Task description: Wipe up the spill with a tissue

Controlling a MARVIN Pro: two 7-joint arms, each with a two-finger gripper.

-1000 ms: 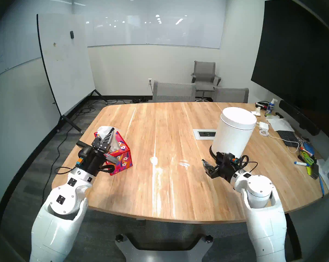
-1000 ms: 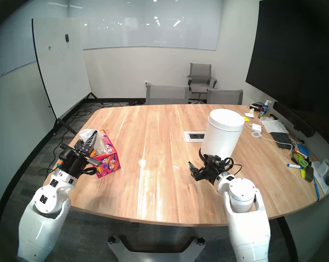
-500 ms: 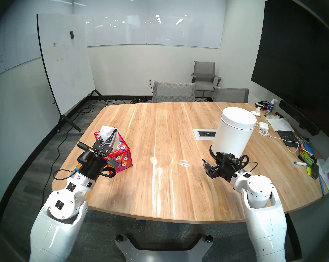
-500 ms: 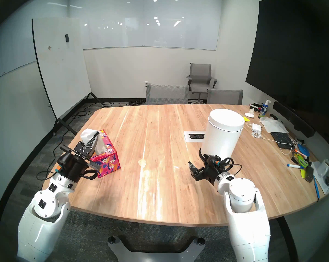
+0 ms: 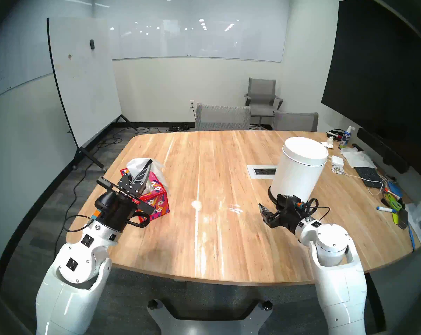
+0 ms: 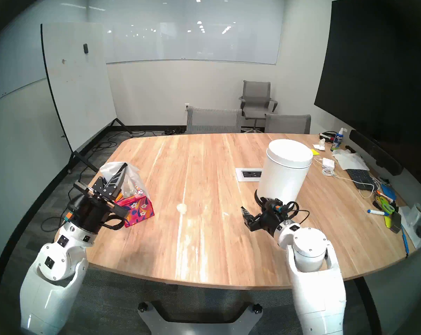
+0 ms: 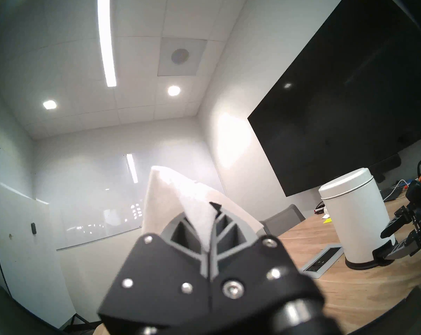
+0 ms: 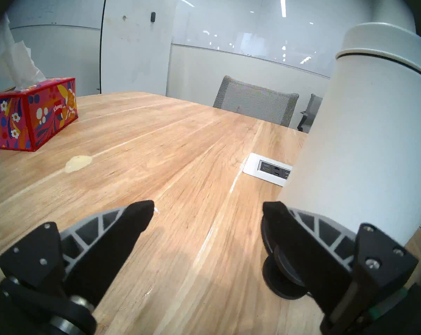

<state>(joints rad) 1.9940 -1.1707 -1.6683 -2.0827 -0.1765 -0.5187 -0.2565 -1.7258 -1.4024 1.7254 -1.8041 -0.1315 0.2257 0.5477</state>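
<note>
Left pincer (image 5: 148,163) clamps the tissue (image 5: 137,163) above the box (image 5: 156,199); right pincer (image 8: 208,212), fingers apart, sits beside the bin (image 5: 299,170). Spill (image 5: 196,204) lies between them on the tabletop (image 5: 228,250).

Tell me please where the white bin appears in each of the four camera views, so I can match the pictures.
Head stereo left: the white bin stands right of centre, behind the right gripper.
Head stereo right: the same spot, slightly more central.
Left wrist: lower right.
Right wrist: it fills the right side.
Shared landmark: the white power socket panel set in the table, beside the bin's base.
</note>
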